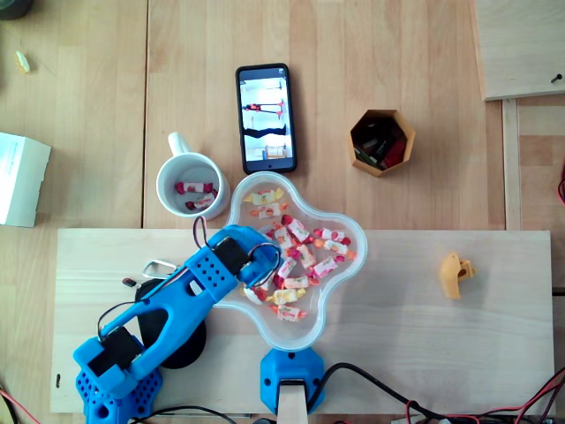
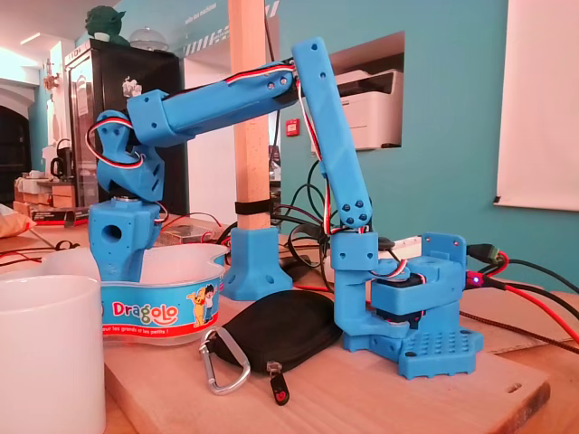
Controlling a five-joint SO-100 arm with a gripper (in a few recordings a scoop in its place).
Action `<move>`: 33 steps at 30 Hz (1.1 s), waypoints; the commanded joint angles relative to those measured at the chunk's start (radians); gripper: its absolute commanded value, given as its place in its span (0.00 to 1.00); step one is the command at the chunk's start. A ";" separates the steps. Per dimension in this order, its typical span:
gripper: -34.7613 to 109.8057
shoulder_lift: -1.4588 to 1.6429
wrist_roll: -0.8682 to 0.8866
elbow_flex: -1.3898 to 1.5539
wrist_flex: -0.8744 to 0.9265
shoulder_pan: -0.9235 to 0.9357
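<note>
One wooden worktop (image 1: 424, 283) carries the blue arm (image 1: 190, 287), bent over the bowl (image 1: 360, 237). A mug (image 1: 168, 177) stands just up-left of the bowl in the overhead view. The claw (image 1: 262, 269) dips inside the bowl among wrapped sweets (image 1: 305, 256); I cannot tell if its fingers are apart or together. This looks like the picking step, and the next move calls for pinching a single sweet and lifting clear of the bowl's rim.

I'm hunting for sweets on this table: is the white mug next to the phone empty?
No, the white mug holds a few red-and-white wrapped candies at its bottom in the overhead view.

The wooden worktop (image 1: 88, 88) carries a phone (image 1: 266, 117), white mug (image 1: 161, 185), hexagonal cup (image 1: 357, 159), white box (image 1: 22, 179) and a pale board (image 1: 397, 336) bearing a candy bowl (image 1: 346, 223), black pouch (image 1: 185, 346) and orange piece (image 1: 455, 274).
</note>
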 commanded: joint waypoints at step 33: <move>0.40 -0.028 0.032 -0.087 -0.023 -0.057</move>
